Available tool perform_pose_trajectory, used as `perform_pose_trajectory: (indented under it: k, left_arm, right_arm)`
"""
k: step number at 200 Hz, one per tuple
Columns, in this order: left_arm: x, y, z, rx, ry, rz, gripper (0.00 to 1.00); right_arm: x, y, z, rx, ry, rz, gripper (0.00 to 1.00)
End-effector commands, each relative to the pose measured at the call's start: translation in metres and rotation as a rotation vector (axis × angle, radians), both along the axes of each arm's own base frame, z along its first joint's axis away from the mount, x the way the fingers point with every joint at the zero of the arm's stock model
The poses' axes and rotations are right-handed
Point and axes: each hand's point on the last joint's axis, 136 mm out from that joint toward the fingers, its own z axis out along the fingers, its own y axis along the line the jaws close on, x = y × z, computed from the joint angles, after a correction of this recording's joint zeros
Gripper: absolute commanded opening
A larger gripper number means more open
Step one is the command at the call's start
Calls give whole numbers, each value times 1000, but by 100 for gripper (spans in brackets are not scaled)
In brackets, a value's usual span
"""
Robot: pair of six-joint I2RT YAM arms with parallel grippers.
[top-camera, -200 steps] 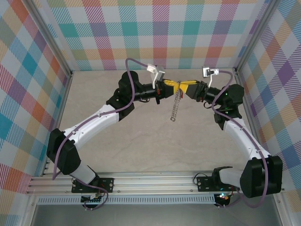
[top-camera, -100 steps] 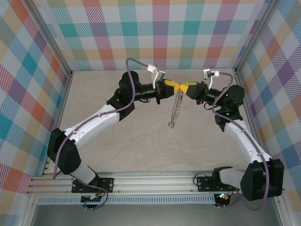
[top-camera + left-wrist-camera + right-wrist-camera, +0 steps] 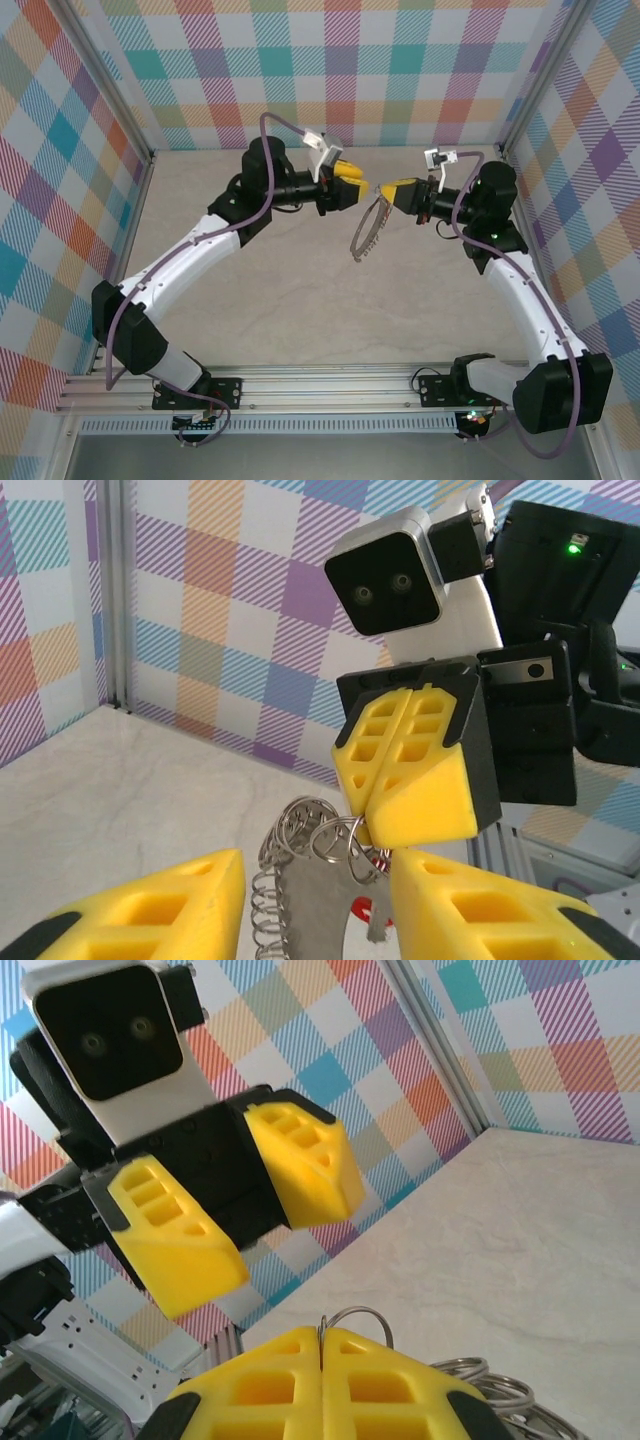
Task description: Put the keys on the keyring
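Beneath right jaws: thin grey keyring (image 3: 300, 830), rim loop-fringed, dangling.

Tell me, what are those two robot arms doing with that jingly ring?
The right gripper has its jaws shut on the keyring, holding it dangling above the table. The left gripper faces it with jaws open, gripping nothing. A tiny red key shows among the ring's wire loops; whether it is properly threaded on is hard to tell.
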Motion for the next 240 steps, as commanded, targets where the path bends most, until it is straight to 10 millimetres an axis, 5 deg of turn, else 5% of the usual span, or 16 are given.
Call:
perform_pose_trajectory:
  k: [1, 25, 61, 240]
  left_arm:
    - [-17, 8, 5, 66, -22, -85, 44]
    - [-22, 6, -5, 131, 19, -156, 43]
    - [-30, 0, -13, 176, 73, -268, 21]
    - [-37, -21, -12, 123, 164, -429, 23]
  right_arm:
    - [-8, 1, 3, -84, -79, 21, 0]
    - [-12, 2, 1, -125, -89, 57, 0]
    - [-18, 5, 6, -129, -114, 107, 0]
    - [-18, 11, 6, -86, -109, 164, 0]
